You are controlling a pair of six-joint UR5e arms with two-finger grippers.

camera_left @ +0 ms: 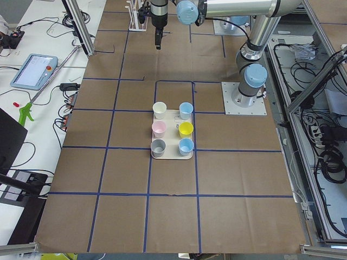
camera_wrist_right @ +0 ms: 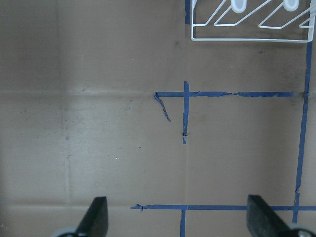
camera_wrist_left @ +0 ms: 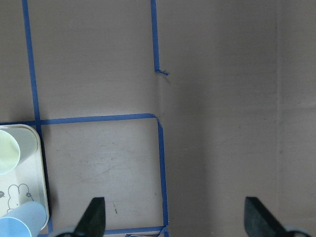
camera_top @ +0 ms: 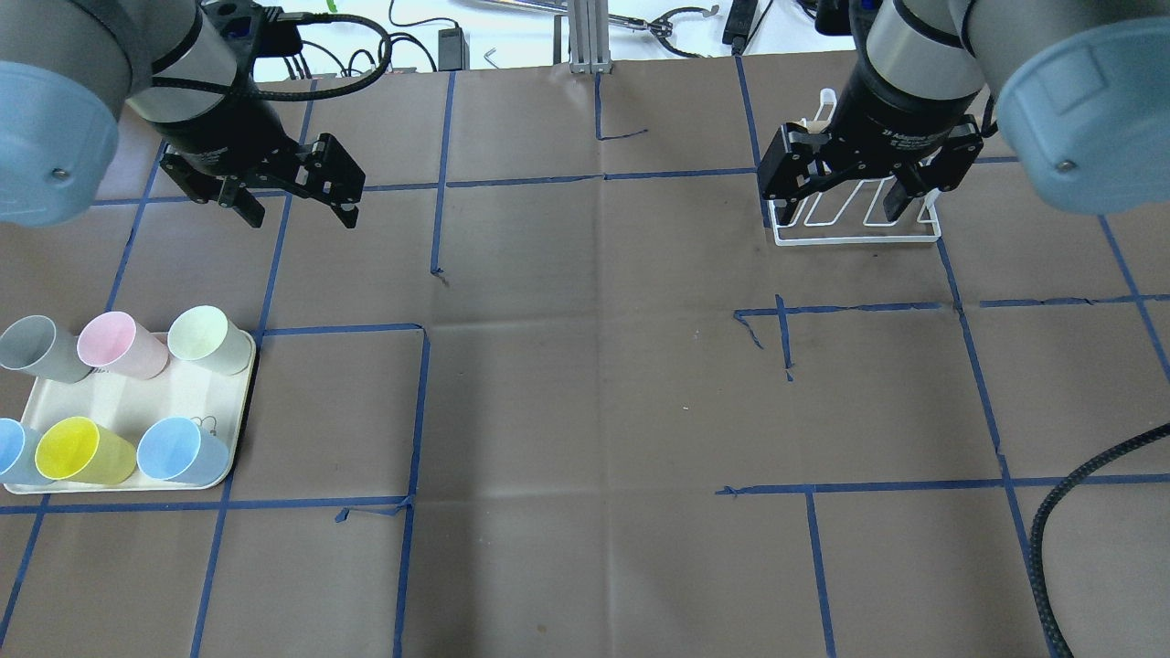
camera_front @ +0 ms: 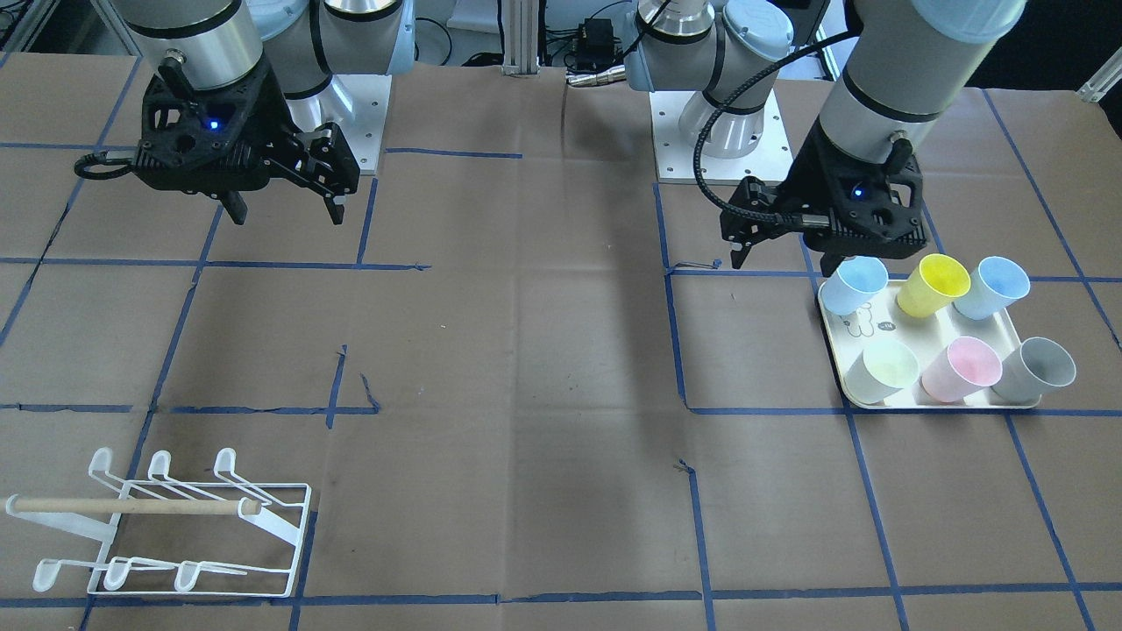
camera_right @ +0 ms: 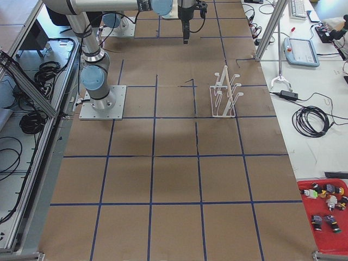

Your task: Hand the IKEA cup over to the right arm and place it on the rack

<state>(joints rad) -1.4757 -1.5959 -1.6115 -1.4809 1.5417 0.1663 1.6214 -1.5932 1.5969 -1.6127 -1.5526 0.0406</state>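
Brown-papered bench [camera_top: 594, 393] with a blue tape grid fills my overhead view. At upper left I have the left arm [camera_top: 215, 128]. The left jaws are wide apart with nothing in them, hanging over bare paper just above the tray in frame. At upper right is the right arm [camera_top: 914, 100]. The right jaws are also apart and hold nothing, and they hang over the paper beside the rack [camera_top: 859, 224]. The rack is white wire with a wooden dowel, and it shows in the upper right corner of my right wrist view. The cream tray [camera_top: 137, 395] is at lower left and carries six upright cups in two rows of three. They are the grey cup [camera_top: 32, 347], pink cup [camera_top: 114, 343], pale green cup [camera_top: 206, 336], edge blue cup [camera_top: 11, 448], yellow cup [camera_top: 78, 450] and inner blue cup [camera_top: 178, 450].
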